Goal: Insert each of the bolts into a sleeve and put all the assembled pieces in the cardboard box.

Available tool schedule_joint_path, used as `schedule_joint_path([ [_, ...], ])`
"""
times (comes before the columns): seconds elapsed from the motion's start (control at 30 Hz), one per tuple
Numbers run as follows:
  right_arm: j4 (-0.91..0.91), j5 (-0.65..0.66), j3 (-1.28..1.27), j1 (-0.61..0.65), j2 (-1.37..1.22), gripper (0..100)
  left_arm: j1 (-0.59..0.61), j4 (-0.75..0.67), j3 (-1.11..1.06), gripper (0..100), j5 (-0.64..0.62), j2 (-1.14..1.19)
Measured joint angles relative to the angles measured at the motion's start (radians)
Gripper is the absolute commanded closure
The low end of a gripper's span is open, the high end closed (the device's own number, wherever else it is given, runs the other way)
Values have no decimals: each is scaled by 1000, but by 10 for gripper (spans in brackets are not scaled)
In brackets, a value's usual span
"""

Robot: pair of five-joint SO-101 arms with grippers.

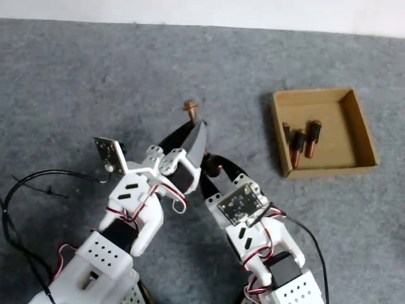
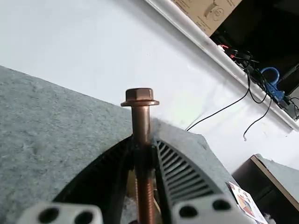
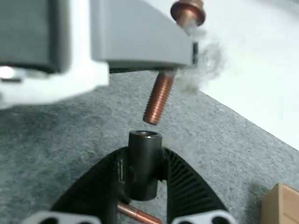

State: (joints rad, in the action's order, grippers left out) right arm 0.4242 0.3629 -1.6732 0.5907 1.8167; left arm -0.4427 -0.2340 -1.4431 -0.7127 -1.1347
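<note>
Insertion step: left gripper [image 2: 142, 145] pinches copper flanged bolt [image 2: 140, 119], right gripper [image 3: 143, 156] pinches black tubular sleeve [image 3: 145, 173]; I must next align tip over bore.

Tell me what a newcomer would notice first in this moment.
The copper bolt clamped in the left gripper stands out, its threaded end tilted just above the open mouth of the black sleeve held upright in the right gripper, not yet inside. Off to the right in the high view, the cardboard box already holds a few assembled pieces.
</note>
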Motion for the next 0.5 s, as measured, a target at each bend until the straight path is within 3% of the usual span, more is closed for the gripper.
schedule_joint_path([
  [0.5, 0, 0, 0, -2, 0, 993, 2, 15, -12, 996, 0, 0],
])
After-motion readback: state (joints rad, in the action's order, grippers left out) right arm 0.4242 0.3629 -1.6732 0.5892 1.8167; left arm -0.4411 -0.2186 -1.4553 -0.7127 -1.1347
